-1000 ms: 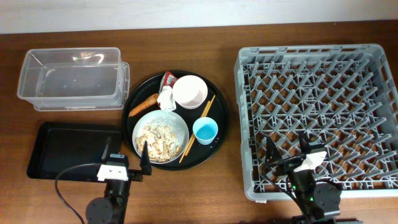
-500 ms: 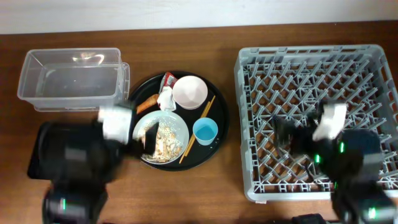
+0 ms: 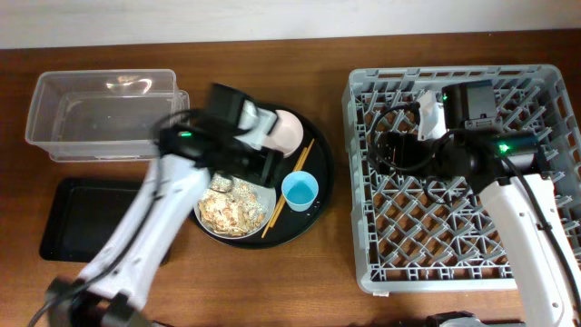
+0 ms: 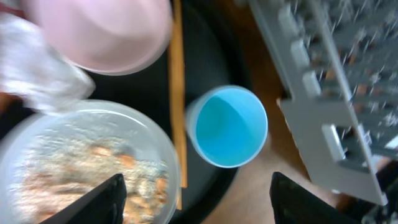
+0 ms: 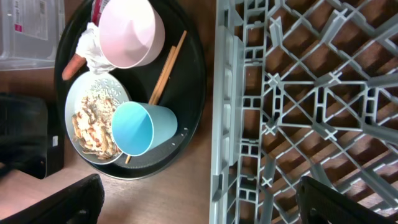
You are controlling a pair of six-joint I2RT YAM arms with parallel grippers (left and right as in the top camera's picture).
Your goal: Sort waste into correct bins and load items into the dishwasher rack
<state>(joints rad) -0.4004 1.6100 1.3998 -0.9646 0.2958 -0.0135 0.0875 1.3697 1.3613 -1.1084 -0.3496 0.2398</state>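
On the round black tray (image 3: 320, 195) sit a white plate (image 3: 238, 207) of rice scraps, a light-blue cup (image 3: 300, 191), a white bowl (image 3: 290, 132) and wooden chopsticks (image 3: 303, 154). My left gripper (image 3: 266, 163) hovers open and empty over the plate and cup; its view shows the cup (image 4: 230, 127), bowl (image 4: 102, 31), chopsticks (image 4: 177, 93), tissue (image 4: 37, 74) and jaws (image 4: 199, 205). My right gripper (image 3: 390, 150) is open and empty over the grey rack (image 3: 472, 182)'s left side. Its view shows the carrot (image 5: 69, 67), tissue (image 5: 93, 53), red wrapper (image 5: 97, 7) and cup (image 5: 140, 127).
The clear plastic box (image 3: 100, 113) stands at the back left, and the shallow black rectangular tray (image 3: 82, 218) lies in front of it. My left arm hides the carrot, tissue and wrapper from overhead. Bare wooden table lies between the round tray and the rack (image 5: 311, 93).
Both arms moved in from the table's front edge. The left arm swung out over the round tray; the right arm reached over the rack's left part. No object has moved.
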